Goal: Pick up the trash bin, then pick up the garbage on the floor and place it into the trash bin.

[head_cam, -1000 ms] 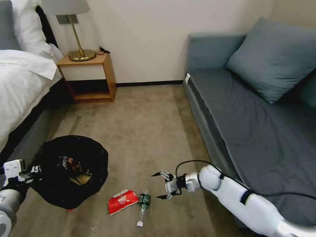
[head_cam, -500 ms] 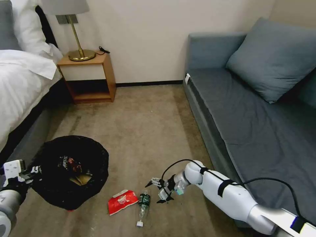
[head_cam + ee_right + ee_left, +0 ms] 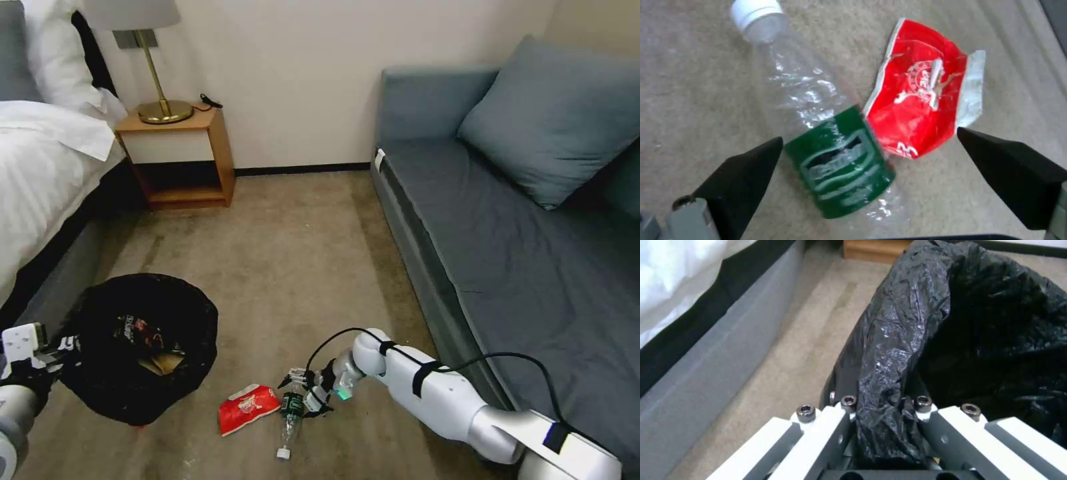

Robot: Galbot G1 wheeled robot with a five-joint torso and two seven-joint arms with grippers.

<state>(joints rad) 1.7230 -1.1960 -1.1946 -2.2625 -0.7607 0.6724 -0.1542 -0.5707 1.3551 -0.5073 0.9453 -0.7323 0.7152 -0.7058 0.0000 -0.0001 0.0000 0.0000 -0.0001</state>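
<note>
A: How are the jaws of the right gripper (image 3: 301,395) set?

B: They are spread wide, and nothing is gripped. In the right wrist view the two black fingertips (image 3: 744,166) are seen either side of the bottle (image 3: 826,140), with its green label lying between them. No contact with the bottle can be made out.

A: What is found just outside those jaws?

B: The red packet (image 3: 925,100) is laid flat on the floor (image 3: 693,83), touching the bottle at the label and reaching toward one fingertip. The white cap of the bottle is pointed away from the gripper.

A: And the left gripper (image 3: 889,426)?

B: It is closed on the rim of the bin (image 3: 140,347). In the left wrist view a fold of the black bag (image 3: 902,350) is pinched between its fingers (image 3: 835,426).

A: Where is the bin relative to the right jaws?

B: It is held well apart from them, to the robot's left, beside the bed (image 3: 47,167). Wrappers are seen inside the bag. The sofa (image 3: 533,253) is located on the far side of the right arm.
</note>
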